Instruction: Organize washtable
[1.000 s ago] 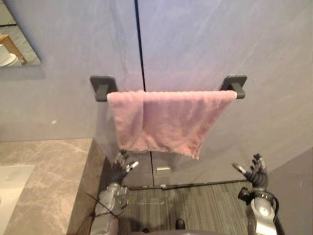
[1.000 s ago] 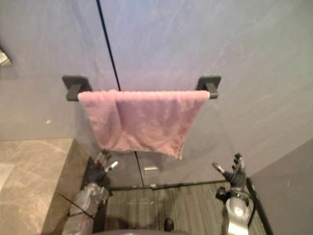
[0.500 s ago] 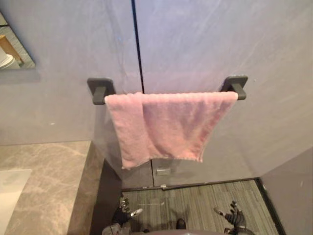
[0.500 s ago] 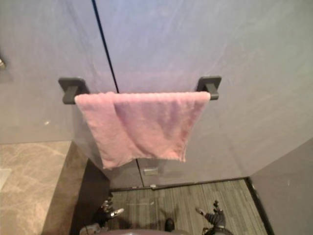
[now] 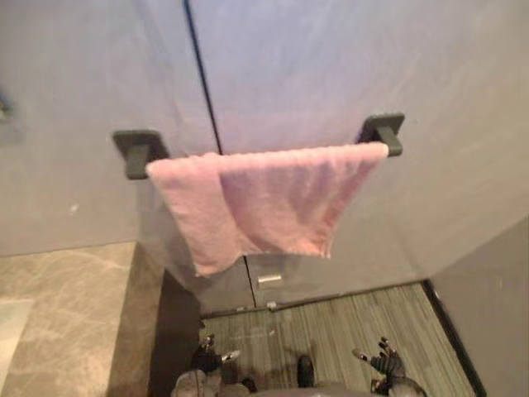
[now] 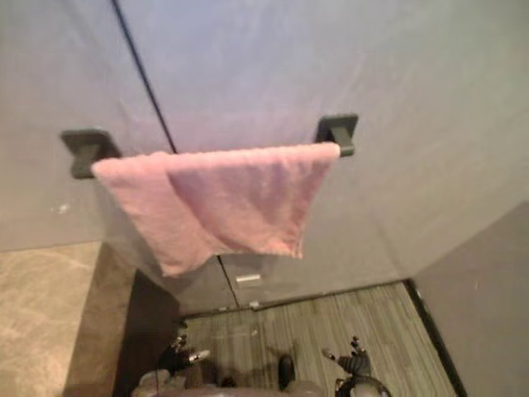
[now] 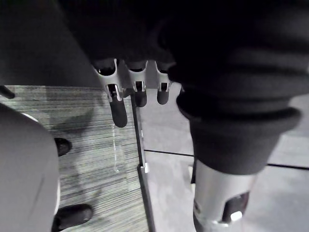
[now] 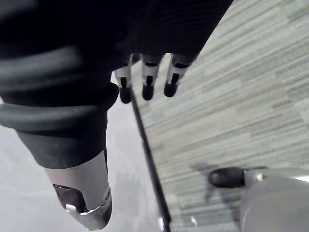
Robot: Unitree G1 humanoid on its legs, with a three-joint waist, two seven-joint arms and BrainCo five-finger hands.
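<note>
Towel [image 5: 264, 203] draped over rail [image 5: 383, 132] beside countertop [image 5: 66, 306]; left hand [image 5: 207, 361] and right hand [image 5: 385, 363] low, loosely spread, empty.

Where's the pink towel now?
In the left eye view, the pink towel hangs over the dark wall rail, up and right of the marble counter.

A pale grey panelled wall [image 5: 331, 66] rises ahead, split by a thin dark vertical seam [image 5: 201, 74] that runs down between two dark square wall brackets, one to the left [image 5: 136, 149] and one to the right [image 5: 382, 131] of it. Low on the wall, just right of the seam, sits a small silver rectangular plate [image 5: 269, 279]. A narrow dark strip [image 5: 347, 295] lines the wall's foot where it meets the grey striped floor [image 5: 331, 331].
</note>
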